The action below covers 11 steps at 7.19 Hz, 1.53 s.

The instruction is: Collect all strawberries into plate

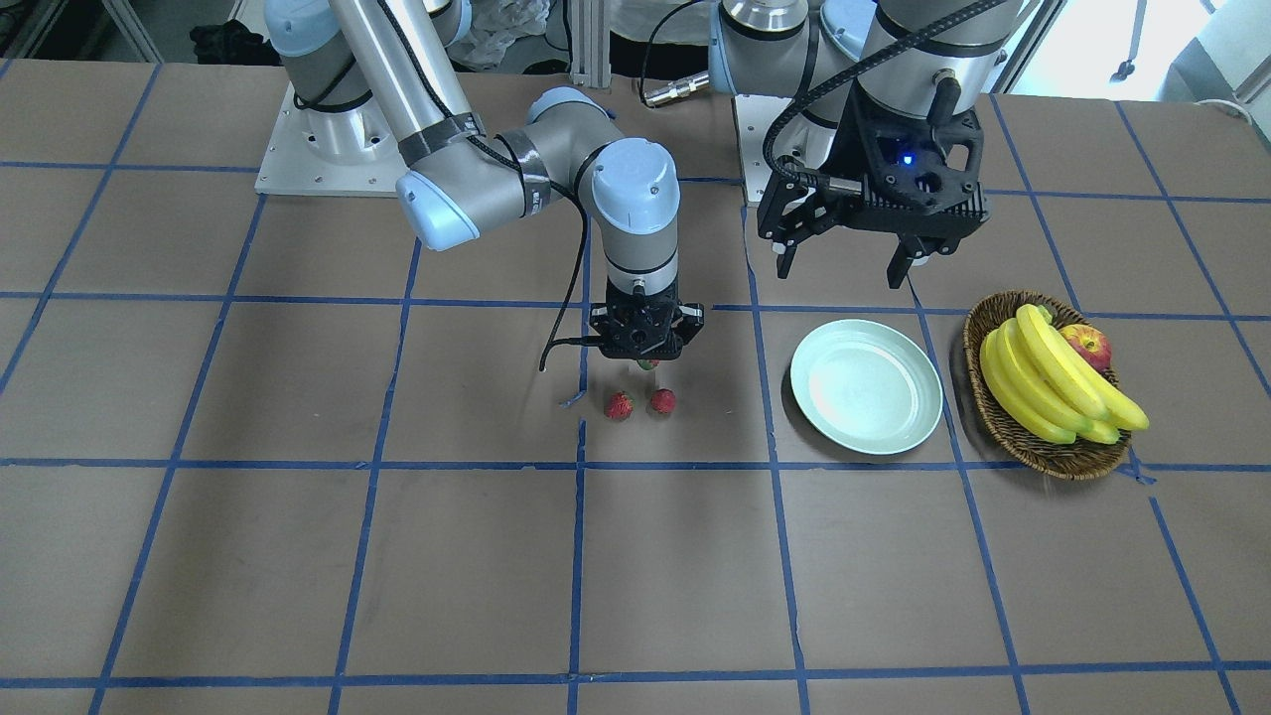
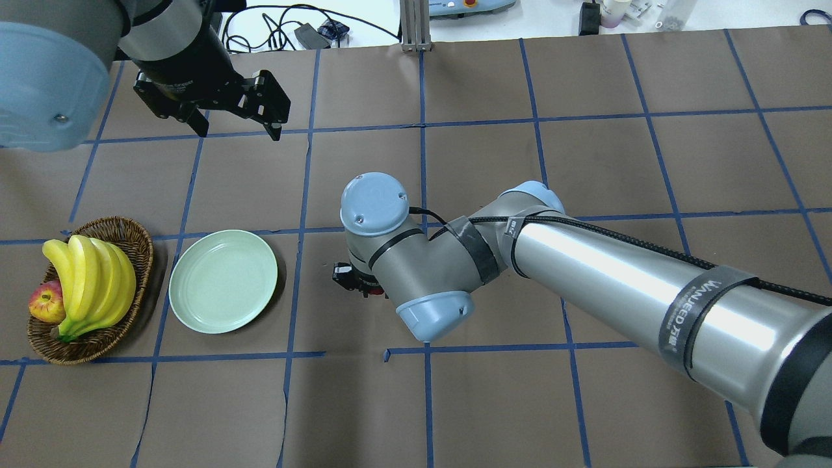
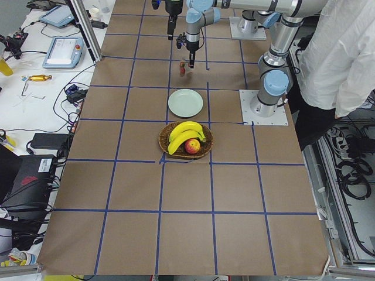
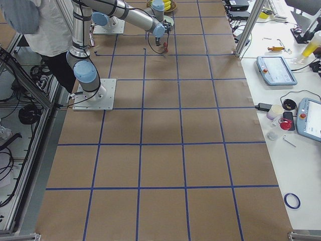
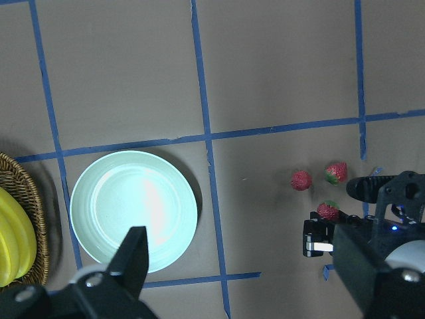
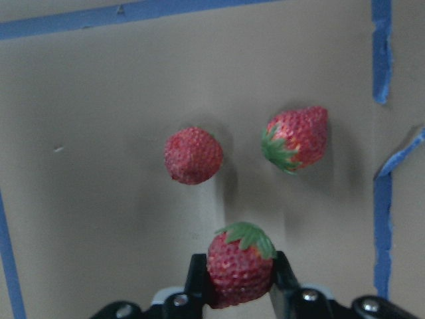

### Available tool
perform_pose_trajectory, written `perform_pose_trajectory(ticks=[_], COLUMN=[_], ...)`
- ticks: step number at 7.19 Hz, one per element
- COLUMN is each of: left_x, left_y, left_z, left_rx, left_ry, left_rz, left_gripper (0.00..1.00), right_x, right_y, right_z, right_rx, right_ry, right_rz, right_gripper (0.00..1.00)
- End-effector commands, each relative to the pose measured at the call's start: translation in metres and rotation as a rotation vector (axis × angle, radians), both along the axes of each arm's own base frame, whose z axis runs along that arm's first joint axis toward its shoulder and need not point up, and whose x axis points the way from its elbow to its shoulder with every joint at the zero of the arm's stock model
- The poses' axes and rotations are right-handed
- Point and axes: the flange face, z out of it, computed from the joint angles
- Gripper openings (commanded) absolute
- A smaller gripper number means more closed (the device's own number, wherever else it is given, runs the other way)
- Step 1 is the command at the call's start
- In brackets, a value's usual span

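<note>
Three strawberries show in the right wrist view. My right gripper (image 6: 239,269) is opening around one strawberry (image 6: 240,266), green top pointing away. The other two strawberries (image 6: 193,155) (image 6: 297,137) lie on the brown table just beyond it. In the front view the right gripper (image 1: 647,359) points straight down, low over the table, with the two loose strawberries (image 1: 619,405) (image 1: 662,401) beside it. The pale mint plate (image 1: 866,386) (image 2: 223,281) lies empty to the robot's left of them. My left gripper (image 1: 844,263) (image 2: 237,130) is open and empty, raised near the plate.
A wicker basket (image 1: 993,422) (image 2: 133,237) with bananas (image 1: 1053,382) and an apple (image 1: 1087,346) stands just beyond the plate, on the robot's far left. Blue tape lines grid the brown table. A person (image 3: 345,52) stands behind the robot's base.
</note>
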Motion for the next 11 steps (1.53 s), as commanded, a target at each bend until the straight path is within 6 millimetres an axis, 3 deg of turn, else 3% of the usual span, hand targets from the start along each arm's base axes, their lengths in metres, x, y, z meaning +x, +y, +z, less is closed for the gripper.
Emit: perform_pose_trajectory(ticks=[1, 2, 3, 4, 6, 8, 9, 11], left_x=[0.0, 0.0, 0.0, 0.0, 0.001, 0.001, 0.001, 0.001], left_y=[-0.001, -0.001, -0.001, 0.0, -0.002, -0.002, -0.003, -0.003], left_z=[0.0, 0.0, 0.0, -0.001, -0.002, -0.003, -0.004, -0.004], left_rx=[0.001, 0.001, 0.001, 0.002, 0.004, 0.005, 0.007, 0.008], left_ry=[0.0, 0.0, -0.002, -0.002, -0.002, -0.002, -0.002, -0.002], left_rz=[0.001, -0.001, -0.001, -0.001, 0.001, 0.001, 0.001, 0.001], left_gripper=[1.0, 1.0, 1.0, 1.0, 1.0, 1.0, 1.0, 1.0], right_x=[-0.004, -0.007, -0.013, -0.032, -0.117, -0.229, -0.261, -0.276], right_y=[0.007, 0.011, 0.005, -0.008, -0.046, -0.105, -0.119, -0.131], right_z=[-0.009, -0.012, 0.001, 0.028, 0.054, 0.106, 0.119, 0.204], right_rx=[0.038, 0.065, 0.043, -0.026, -0.087, -0.164, -0.116, -0.108], right_ry=[0.03, 0.05, 0.046, 0.064, 0.11, 0.101, 0.096, 0.131], right_rz=[0.043, 0.078, 0.08, 0.087, 0.113, 0.138, 0.168, 0.226], right_gripper=[1.0, 1.0, 1.0, 1.0, 1.0, 1.0, 1.0, 1.0])
